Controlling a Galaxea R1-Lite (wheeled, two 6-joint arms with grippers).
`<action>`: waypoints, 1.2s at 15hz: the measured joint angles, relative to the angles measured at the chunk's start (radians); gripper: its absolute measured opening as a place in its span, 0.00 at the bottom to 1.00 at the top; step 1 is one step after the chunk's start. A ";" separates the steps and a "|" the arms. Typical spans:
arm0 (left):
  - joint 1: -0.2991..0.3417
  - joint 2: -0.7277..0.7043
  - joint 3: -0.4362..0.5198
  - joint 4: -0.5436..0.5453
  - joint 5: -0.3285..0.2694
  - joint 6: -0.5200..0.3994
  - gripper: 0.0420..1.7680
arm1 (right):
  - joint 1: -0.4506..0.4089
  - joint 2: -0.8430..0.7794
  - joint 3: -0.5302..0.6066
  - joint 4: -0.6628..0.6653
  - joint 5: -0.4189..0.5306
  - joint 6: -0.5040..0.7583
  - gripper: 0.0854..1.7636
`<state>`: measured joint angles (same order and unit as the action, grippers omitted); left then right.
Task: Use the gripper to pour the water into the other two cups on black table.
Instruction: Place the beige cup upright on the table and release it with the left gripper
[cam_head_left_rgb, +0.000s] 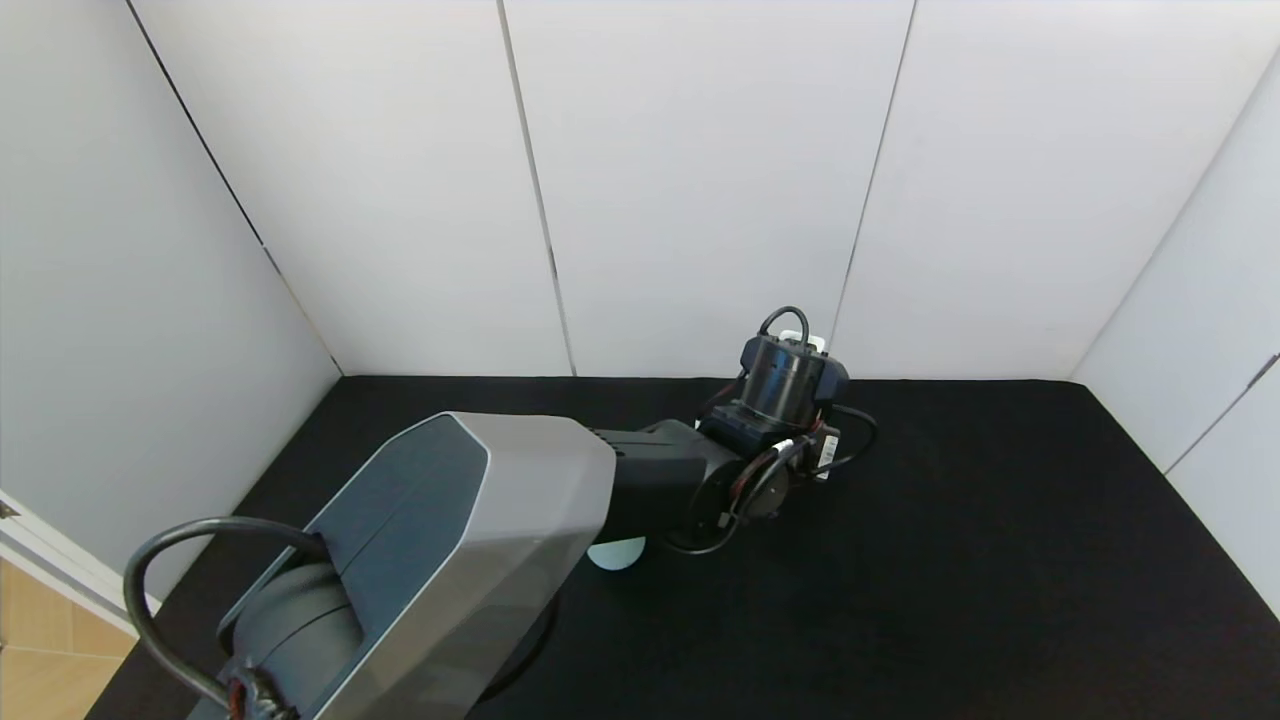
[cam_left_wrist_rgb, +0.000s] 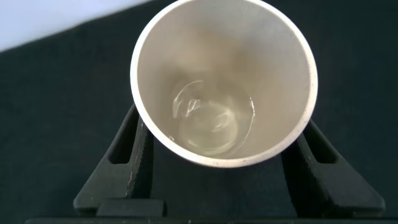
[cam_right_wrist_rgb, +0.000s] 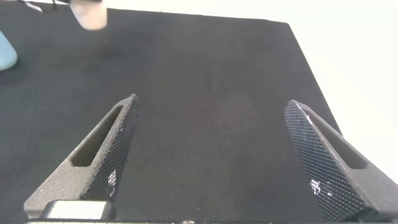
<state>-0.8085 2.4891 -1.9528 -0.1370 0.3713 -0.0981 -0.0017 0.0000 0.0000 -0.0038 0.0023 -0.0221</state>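
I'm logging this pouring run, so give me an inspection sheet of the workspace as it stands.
Surface: black table, bare where visible.
Job's things: cream cup with a little water; pale cup mostly hidden under the left arm; third cup not identifiable.
Clutter: nothing seen.
Grippers: left gripper shut on the cream cup; right gripper open, empty, over the table.
Cables: black loops at the left wrist.
Surroundings: white wall panels.

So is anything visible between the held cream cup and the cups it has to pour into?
Nothing visible. The left gripper is shut on the cream cup, a little water inside. In the head view the left arm hides part of the table; only one pale cup peeks out beneath it.
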 joint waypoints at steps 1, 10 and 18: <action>0.000 0.011 -0.003 0.000 0.000 0.000 0.66 | 0.000 0.000 0.000 0.000 0.000 0.000 0.97; 0.005 0.054 -0.006 0.003 -0.009 -0.005 0.66 | 0.000 0.000 0.000 0.000 0.000 0.000 0.97; 0.005 0.058 -0.006 0.022 -0.010 -0.013 0.66 | 0.000 0.000 0.000 0.000 0.000 0.000 0.97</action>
<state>-0.8038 2.5472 -1.9589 -0.1149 0.3617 -0.1106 -0.0017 0.0000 0.0000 -0.0043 0.0028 -0.0226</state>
